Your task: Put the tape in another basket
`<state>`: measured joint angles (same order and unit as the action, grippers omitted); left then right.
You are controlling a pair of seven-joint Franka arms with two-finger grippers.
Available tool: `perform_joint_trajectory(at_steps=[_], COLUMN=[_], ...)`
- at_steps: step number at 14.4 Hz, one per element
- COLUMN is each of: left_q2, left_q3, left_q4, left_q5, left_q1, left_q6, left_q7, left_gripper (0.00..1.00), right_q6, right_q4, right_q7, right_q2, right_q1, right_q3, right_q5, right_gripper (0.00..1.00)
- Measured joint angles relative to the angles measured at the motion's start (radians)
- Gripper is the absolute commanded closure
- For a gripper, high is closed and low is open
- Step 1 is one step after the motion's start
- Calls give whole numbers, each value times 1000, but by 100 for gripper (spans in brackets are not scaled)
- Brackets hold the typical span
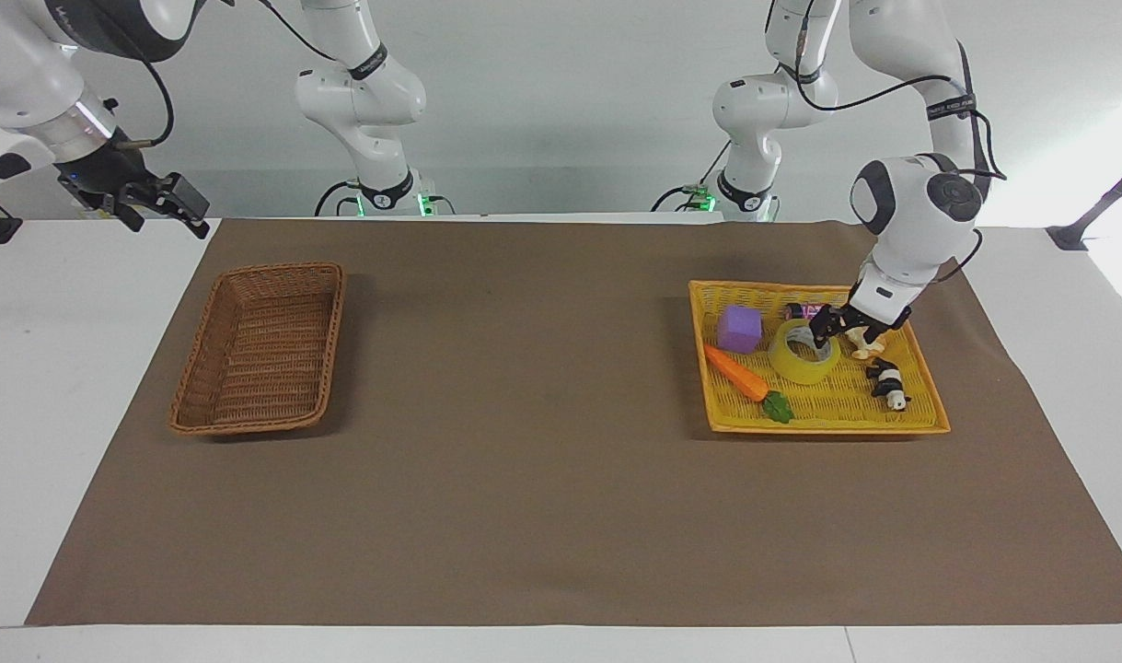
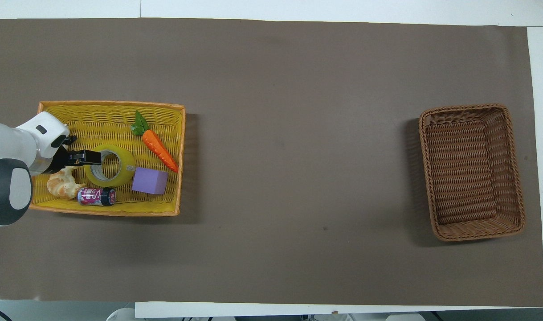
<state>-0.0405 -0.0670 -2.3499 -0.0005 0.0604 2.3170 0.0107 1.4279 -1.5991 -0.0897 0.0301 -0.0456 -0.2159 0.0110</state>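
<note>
- The wide roll of translucent yellow packing tape lies flat in the bright yellow woven basket, toward the left arm's end of the desk.
- The left gripper, jaws spread, sits at the tape's rim, not gripping it.
- The brown rectangular wicker basket sits near the right arm's end.
- The right gripper waits with jaws apart over the desk's corner.

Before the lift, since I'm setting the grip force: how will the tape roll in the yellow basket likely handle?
The tape lies flat on its side, so it probably won't roll when touched. It looks like a stiff ring that should keep its shape under a pinch. Its glossy surface may be slippery, so the left gripper, open over its rim, would likely hold better across the wall.
</note>
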Motion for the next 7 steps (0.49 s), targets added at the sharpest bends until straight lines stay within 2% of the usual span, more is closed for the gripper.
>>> perform_joint_trajectory(at_steps=[7], left_q2=[4], left_q3=[-6], left_q4=[-39], left_q5=[0], left_q1=[3], left_q6=[47], left_q7=[5], left_gripper=[1], right_q6=[0], right_q4=[0], right_q7=[0], right_q2=[0], right_q1=[0], right_q3=[0], right_q5=[0], right_gripper=[1])
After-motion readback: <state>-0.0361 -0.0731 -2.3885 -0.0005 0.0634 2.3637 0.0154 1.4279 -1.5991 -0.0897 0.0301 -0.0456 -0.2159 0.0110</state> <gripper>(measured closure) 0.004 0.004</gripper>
